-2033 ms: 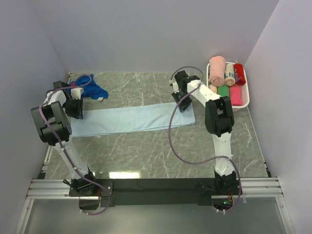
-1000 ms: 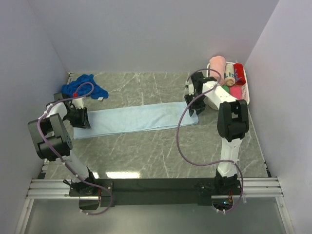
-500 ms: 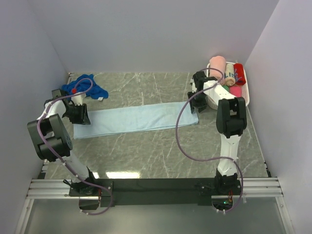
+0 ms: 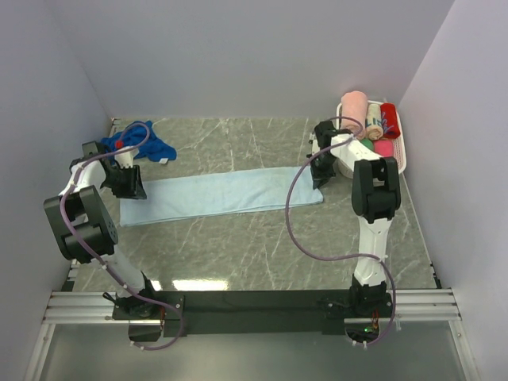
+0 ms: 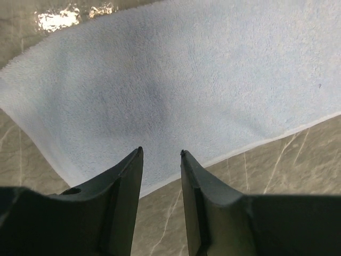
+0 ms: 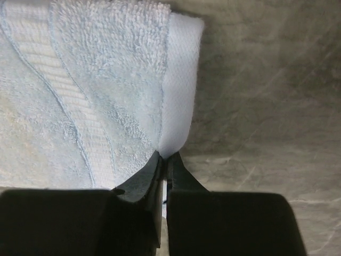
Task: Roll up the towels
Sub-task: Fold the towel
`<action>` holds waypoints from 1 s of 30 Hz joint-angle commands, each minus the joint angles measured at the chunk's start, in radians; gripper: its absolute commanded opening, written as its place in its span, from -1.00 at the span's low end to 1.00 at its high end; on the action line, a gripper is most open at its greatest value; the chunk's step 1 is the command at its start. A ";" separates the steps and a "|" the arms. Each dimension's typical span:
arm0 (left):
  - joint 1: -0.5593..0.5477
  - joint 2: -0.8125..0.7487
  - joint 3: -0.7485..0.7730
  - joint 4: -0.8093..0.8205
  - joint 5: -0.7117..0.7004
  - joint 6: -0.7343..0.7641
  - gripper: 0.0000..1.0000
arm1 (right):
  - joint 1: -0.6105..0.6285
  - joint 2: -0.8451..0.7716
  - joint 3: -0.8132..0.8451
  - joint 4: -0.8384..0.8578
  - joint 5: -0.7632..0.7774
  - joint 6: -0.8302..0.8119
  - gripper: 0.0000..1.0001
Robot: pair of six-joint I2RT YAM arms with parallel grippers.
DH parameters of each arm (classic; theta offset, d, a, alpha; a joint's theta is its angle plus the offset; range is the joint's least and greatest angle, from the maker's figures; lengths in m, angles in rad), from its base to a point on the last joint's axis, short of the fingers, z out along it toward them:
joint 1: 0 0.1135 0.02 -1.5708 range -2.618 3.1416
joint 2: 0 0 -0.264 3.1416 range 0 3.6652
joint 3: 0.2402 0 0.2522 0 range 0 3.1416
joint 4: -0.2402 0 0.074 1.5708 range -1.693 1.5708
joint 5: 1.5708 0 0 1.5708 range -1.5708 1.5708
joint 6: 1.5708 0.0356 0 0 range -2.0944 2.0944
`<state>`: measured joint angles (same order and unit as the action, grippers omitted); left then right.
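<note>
Stretched flat and unrolled across the grey marbled tabletop point(image 4: 238, 254): a long pale sky-blue terry towel point(image 4: 222, 194), running from the left arm's side to the right arm's.

Pinched at the right-hand end by the right gripper point(image 6: 165, 159), jaws pressed together on the white woven hem, with that hem drawn up into a narrow fold against the stone.

At the opposite end, the left gripper point(image 5: 160, 154), dark fingers point(image 5: 125, 186) spread a little apart, poised over the towel's long edge near the corner. Impossible to tell whether touching the cloth or just above it.

Beyond the left gripper, in the far left corner of the table: a deep royal-blue terry towel point(image 4: 149, 148), crumpled in a heap, close to the pale one but apart from it.

In the far right corner, just beside the right arm: a white plastic basket point(image 4: 402, 155) holding a rolled pink towel point(image 4: 353, 111), a rolled green towel point(image 4: 363, 148) and a rolled red towel point(image 4: 390, 119).
</note>
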<state>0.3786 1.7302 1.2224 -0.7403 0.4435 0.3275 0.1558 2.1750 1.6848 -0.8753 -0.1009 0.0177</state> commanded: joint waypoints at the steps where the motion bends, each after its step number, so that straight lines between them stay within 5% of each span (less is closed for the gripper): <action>1: 0.005 -0.044 0.042 -0.019 0.046 0.002 -0.19 | -0.048 -0.049 -0.039 -0.016 0.049 -0.034 -1.00; 6: 0.005 -0.049 0.048 -0.050 0.083 0.015 -0.14 | -0.070 -0.109 -0.001 -0.033 0.061 -0.078 -1.00; 10: 0.005 -0.063 0.057 -0.065 0.100 0.024 0.14 | -0.035 -0.113 0.045 -0.062 -0.031 -0.067 -1.00; 13: 0.003 -0.075 0.074 -0.076 0.119 0.015 0.44 | 0.025 -0.121 0.053 -0.068 -0.074 -0.052 -1.00; 15: 0.005 -0.075 0.089 -0.085 0.126 0.002 0.98 | 0.077 -0.127 0.065 -0.070 -0.111 -0.044 -1.00; 30: 0.011 -0.063 0.256 -0.182 0.207 -0.148 0.99 | 0.292 0.057 0.265 -0.071 -0.212 0.060 -1.00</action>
<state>0.3832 1.7042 1.4345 -0.8864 0.6132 0.2279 0.4404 2.2024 1.9144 -0.9432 -0.2672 0.0311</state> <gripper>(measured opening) 0.995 0.028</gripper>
